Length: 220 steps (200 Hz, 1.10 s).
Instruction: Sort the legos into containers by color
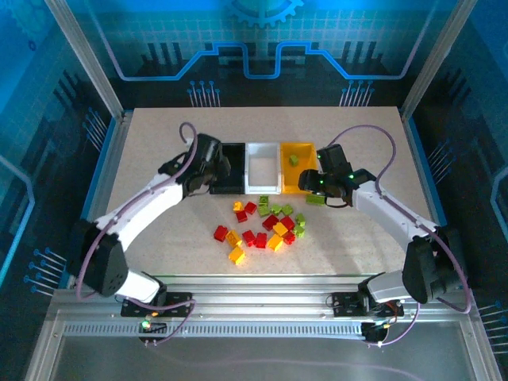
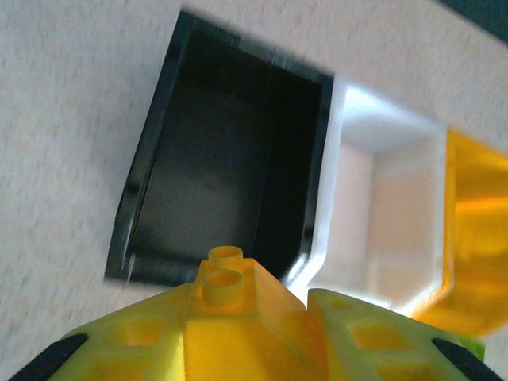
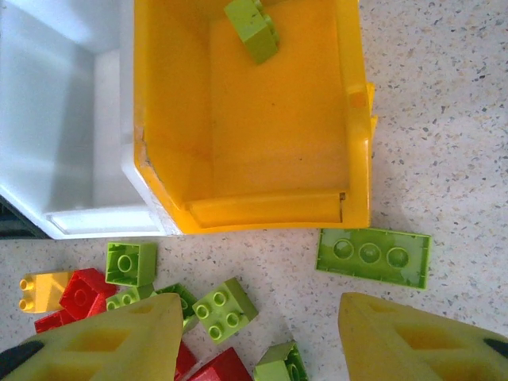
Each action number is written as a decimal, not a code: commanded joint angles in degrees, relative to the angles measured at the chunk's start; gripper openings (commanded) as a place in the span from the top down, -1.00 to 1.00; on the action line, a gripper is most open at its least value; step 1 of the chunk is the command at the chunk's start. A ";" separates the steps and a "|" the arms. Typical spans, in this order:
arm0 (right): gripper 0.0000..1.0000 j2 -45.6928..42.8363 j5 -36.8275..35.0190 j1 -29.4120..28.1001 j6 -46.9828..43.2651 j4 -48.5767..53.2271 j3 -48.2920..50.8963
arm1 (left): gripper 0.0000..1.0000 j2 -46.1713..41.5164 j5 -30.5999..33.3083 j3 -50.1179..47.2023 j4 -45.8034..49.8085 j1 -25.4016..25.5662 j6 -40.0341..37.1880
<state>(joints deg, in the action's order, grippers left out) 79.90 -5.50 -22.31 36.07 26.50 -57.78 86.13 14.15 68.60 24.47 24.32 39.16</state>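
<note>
Left arm: reaches in from the table's near-left corner, elbow out. The left hand (image 1: 208,164) is at the left side of the black bin (image 1: 235,171). In the left wrist view the left hand (image 2: 248,317) is clamped on a yellow-orange brick (image 2: 225,279), studs facing the bin.

Right arm: reaches in from the near-right corner. The right hand (image 1: 321,187) is just beside the yellow bin's near-right corner. In the right wrist view the right hand (image 3: 260,317) is partly open and holds nothing, above a lime plate (image 3: 373,255) and the loose legos (image 1: 266,226).

Bins: black, white, yellow, touching in a row at mid-table.
- Black bin: bare floor.
- White bin (image 1: 263,171): bare floor.
- Yellow bin (image 1: 302,179): one lime brick (image 1: 294,159), towards its far wall.

The loose red, yellow-orange and lime pieces are clustered nearer the table's near edge than the bins.
</note>
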 commanded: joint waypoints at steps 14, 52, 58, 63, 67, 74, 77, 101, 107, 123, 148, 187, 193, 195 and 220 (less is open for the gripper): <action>-0.13 -2.00 0.89 0.84 0.75 0.50 1.12 | 0.45 13.44 1.95 10.90 2.02 -2.58 -3.91; -0.14 -2.46 5.08 0.68 -0.61 0.83 1.69 | 0.30 22.12 1.41 17.53 4.40 -4.17 -4.01; -0.14 -2.55 6.02 0.60 -1.01 0.78 1.78 | 0.22 22.70 1.42 18.13 4.65 -4.19 -4.17; -0.14 -2.55 6.86 0.60 -1.38 0.83 1.92 | 0.16 23.27 1.42 18.59 4.79 -4.24 -4.18; -0.14 -2.51 7.48 0.54 -1.71 0.88 1.92 | 0.11 23.64 1.23 19.02 5.01 -4.26 -4.23; -0.15 -2.63 8.39 0.35 -2.10 1.05 2.04 | 0.02 23.88 0.85 19.50 5.06 -4.19 -4.31; -0.15 -2.72 8.68 0.29 -2.22 1.09 2.15 | -0.03 23.98 0.75 19.69 5.11 -4.19 -4.28; -0.17 -3.60 10.89 -0.69 -4.41 1.29 3.02 | -0.36 22.15 -1.66 20.16 5.08 -3.94 -3.57; -0.17 -3.61 11.05 -1.00 -4.73 1.90 3.02 | -0.43 21.02 -2.08 19.67 4.61 -3.72 -3.46; -0.18 -3.70 11.64 -1.90 -5.26 3.36 3.12 | -0.66 16.85 -2.65 17.75 3.61 -2.72 -3.57; -0.21 -3.20 11.91 -4.80 -6.25 4.09 4.07 | -0.98 8.01 -4.66 11.71 0.90 -0.21 -4.00; -0.18 1.07 14.53 -11.50 -9.26 2.56 3.31 | -0.98 -6.76 -9.47 -2.66 -2.37 2.45 -2.58; -0.18 1.86 14.09 -12.82 -9.26 2.66 2.61 | -0.98 -8.96 -9.12 -5.15 -1.83 2.89 -2.52; -0.18 2.09 13.89 -13.20 -9.27 2.74 2.39 | -0.98 -9.55 -9.03 -5.98 -1.74 2.99 -2.47; -0.19 4.36 11.77 -16.13 -8.25 2.53 0.21 | -0.98 -16.99 -8.22 -15.16 3.12 3.10 0.05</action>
<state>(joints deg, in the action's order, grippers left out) 82.41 6.96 -35.99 28.40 28.95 -54.50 73.34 6.87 61.06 22.52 27.24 36.53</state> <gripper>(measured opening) 0.593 0.988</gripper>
